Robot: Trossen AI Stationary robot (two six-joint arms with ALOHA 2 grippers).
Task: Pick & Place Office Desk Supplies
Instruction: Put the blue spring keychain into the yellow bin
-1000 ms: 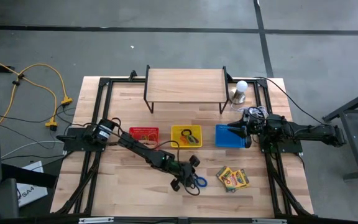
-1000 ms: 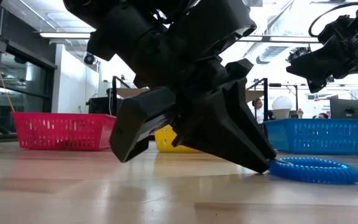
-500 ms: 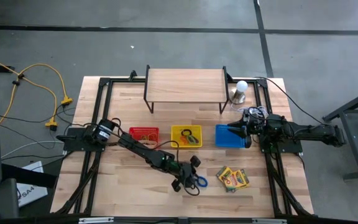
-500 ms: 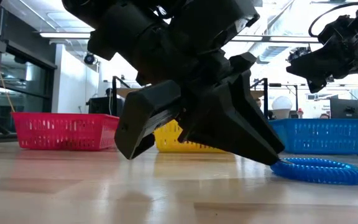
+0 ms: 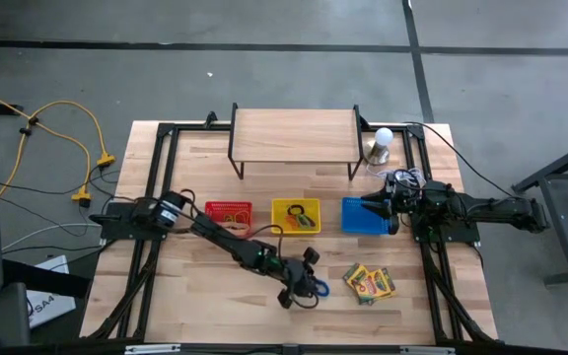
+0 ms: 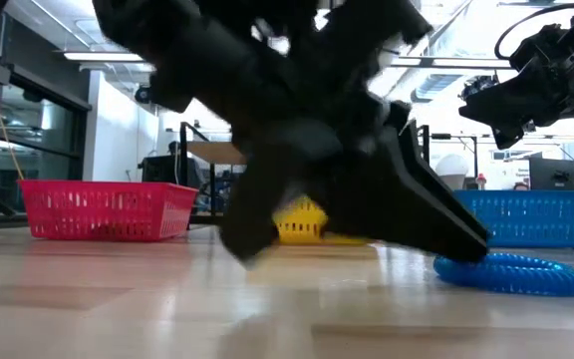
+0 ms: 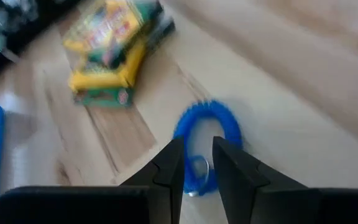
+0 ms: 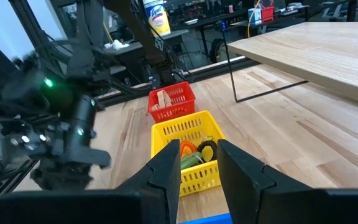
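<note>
Left pincer (image 5: 301, 282) sits low over the desk (image 5: 195, 296), in the lower centre of the high view, at the blue coiled ring (image 5: 316, 288). In the left wrist view its two fingers (image 7: 169, 171) stand a narrow gap apart, with the near edge of the ring (image 7: 207, 134) between their tips; a small metal loop shows at that same spot. Whether the fingers actually press the ring cannot be told. In the low view the ring (image 6: 506, 273) lies flat on the desk at lower right, with one dark finger tip touching its left end; the pincer there is blurred.

Crayon boxes (image 5: 369, 283), yellow and green, lie stacked loosely just right of the ring in the high view, apart from it. In the left wrist view they (image 7: 114, 46) appear at upper left.

Three small baskets stand in a row at mid-desk: red basket (image 5: 229, 212), yellow basket (image 5: 296, 215) holding small green and orange items, and blue basket (image 5: 363, 217).

Right pincer (image 5: 375, 204) hangs above the blue basket, right of centre in the high view. In the right wrist view its fingers (image 8: 166, 171) are a small gap apart with nothing between them.

A wooden riser shelf (image 5: 292, 136) stands at the desk's upper centre, with a white bulb (image 5: 383, 138) just to its right.
</note>
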